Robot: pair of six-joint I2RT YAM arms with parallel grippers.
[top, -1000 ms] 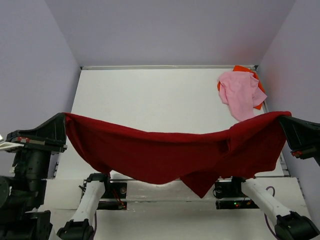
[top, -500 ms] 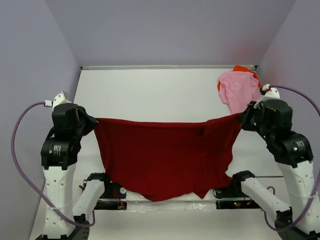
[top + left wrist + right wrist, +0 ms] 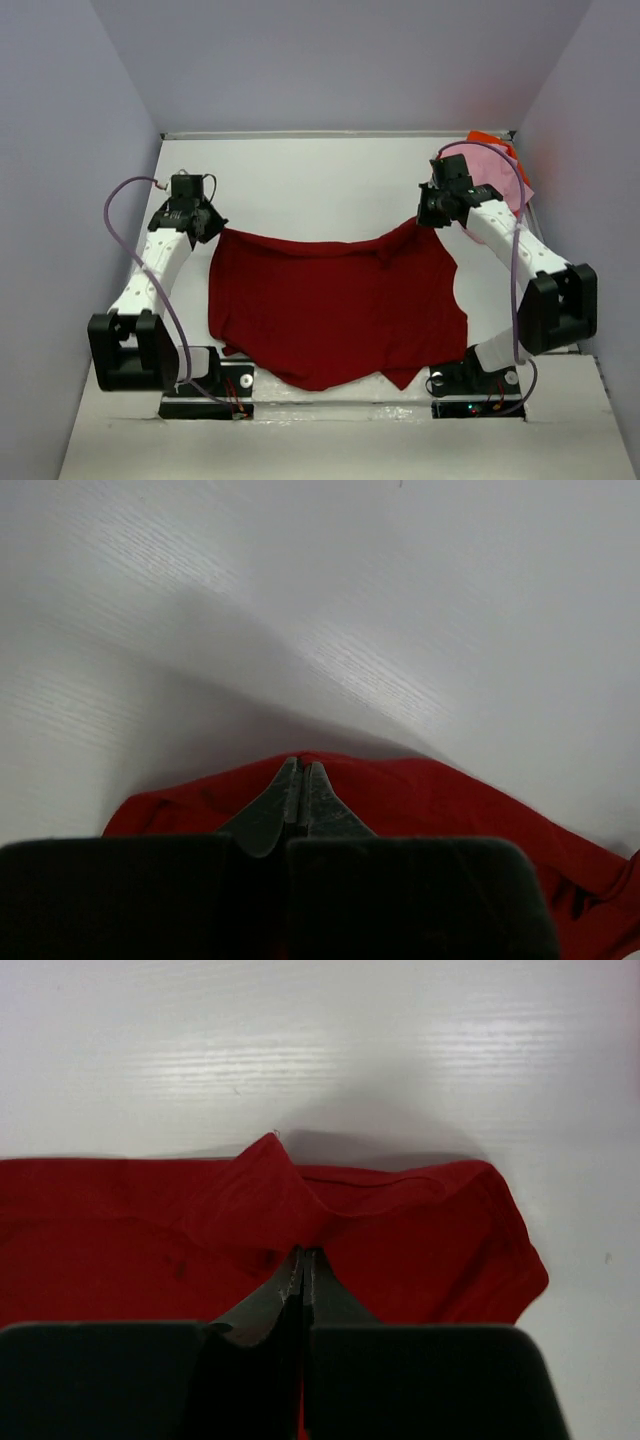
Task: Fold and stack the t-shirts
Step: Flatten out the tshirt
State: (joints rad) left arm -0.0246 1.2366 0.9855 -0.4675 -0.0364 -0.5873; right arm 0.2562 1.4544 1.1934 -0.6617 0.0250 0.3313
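Dark red cloth — the red shirt [image 3: 335,305] — hangs spread out from both grippers over the middle of the table [image 3: 300,180], its hem toward the near edge. The left gripper [image 3: 207,228] is clamped tight on the shirt's far-left corner, and the right gripper [image 3: 425,215] is closed likewise on the far-right corner. The pink shirt [image 3: 490,165] sits crumpled in the table's far-right corner — on top of the orange shirt [image 3: 485,137].

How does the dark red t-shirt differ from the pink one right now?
The dark red t-shirt hangs spread out between the grippers; the pink t-shirt sits crumpled at the far right corner. The left end effector and right end effector pinch the red one's far edge; nothing holds the pink. Neither is folded yet.
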